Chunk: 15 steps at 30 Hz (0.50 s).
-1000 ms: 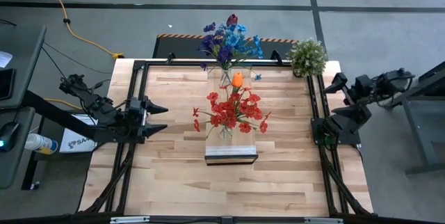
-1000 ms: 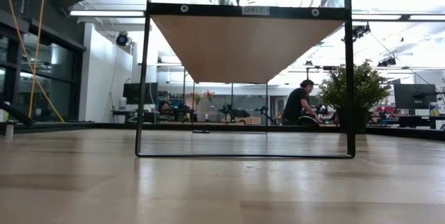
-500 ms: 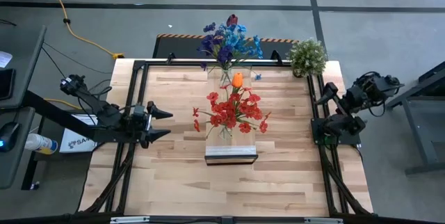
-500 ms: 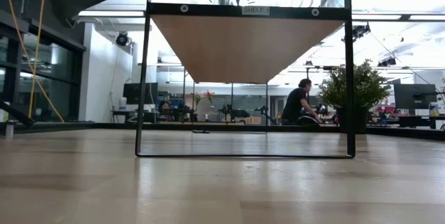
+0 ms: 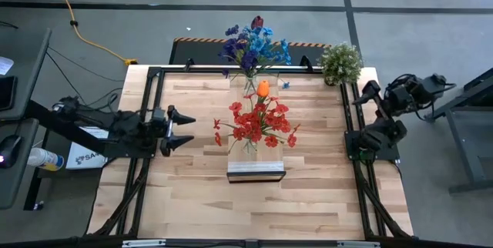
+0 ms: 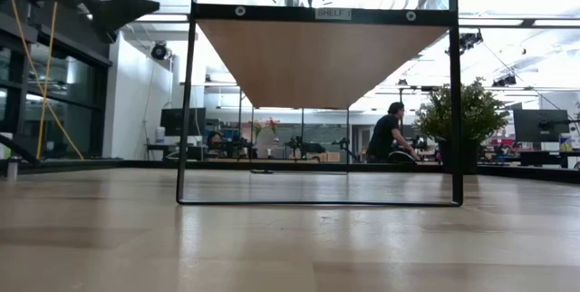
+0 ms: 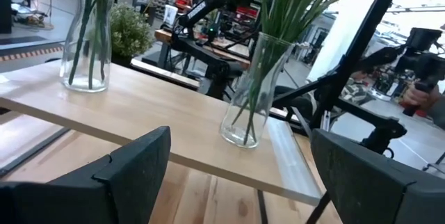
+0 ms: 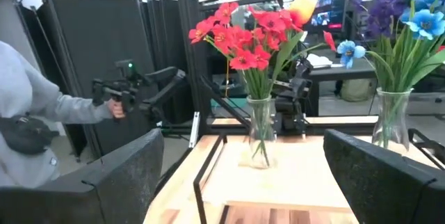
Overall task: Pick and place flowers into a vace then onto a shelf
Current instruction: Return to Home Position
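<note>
The left hand [image 5: 183, 129] hangs over the left side of the bench [image 5: 192, 202], its two fingers spread wide and gripping nothing. It points toward the shelf [image 5: 256, 172] but is well apart from it. The right hand [image 8: 243, 139] is just inside the bench's right edge, by the black frame there. Its wrist view shows the fingers wide apart and empty, though from above I can hardly make them out. Between the two arms the shelf runs down the middle of the bench from the far edge toward the near side. It is a light-wood board raised on a black frame, pale along its front edge. Two clear vases stand upright on it, well apart from each other. The near vase [image 7: 252, 92] sits toward the board's near end and holds the red flowers [image 5: 256, 122], with one orange head [image 5: 263, 88] on the far side of the bunch. The far vase [image 7: 86, 37] stands at the board's far end and holds the blue and purple flowers [image 5: 250, 46], topped by what looks like a dark maroon head [image 5: 256, 22]. Green stems fill both vases. A bushy plant [image 5: 340, 62] stands at the bench's far right corner, near the shelf's far end but not touching it. Beyond the bench, a person in a grey sleeve [image 8: 31, 123] holds a dark device [image 8: 117, 93]. Another person [image 6: 385, 136], in dark clothes, leans forward in the room behind.
</note>
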### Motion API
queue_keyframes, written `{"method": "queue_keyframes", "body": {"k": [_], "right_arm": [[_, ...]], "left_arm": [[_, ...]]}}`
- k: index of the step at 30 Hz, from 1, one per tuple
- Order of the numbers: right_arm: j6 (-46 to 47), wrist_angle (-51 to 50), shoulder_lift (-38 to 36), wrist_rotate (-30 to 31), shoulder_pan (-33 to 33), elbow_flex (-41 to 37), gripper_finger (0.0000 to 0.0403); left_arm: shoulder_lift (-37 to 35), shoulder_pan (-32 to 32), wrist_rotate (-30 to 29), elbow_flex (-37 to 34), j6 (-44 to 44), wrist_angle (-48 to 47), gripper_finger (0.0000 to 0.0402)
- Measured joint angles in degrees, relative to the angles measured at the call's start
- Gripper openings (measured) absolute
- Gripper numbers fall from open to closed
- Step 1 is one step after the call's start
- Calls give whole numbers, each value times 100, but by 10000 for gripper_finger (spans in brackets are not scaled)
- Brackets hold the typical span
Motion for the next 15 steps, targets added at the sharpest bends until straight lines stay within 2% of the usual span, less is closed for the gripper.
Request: {"method": "queue_keyframes", "body": {"k": [6, 9, 15], "right_arm": [[38, -20, 0, 233, 432, 0, 381], [181, -23, 0, 548, 605, 0, 381], [283, -152, 0, 796, 862, 0, 381]], "left_arm": [[0, 663, 684, 0, 15, 39, 381], [0, 806, 1024, 0, 15, 125, 381], [0, 813, 1118, 0, 15, 101, 381]]}}
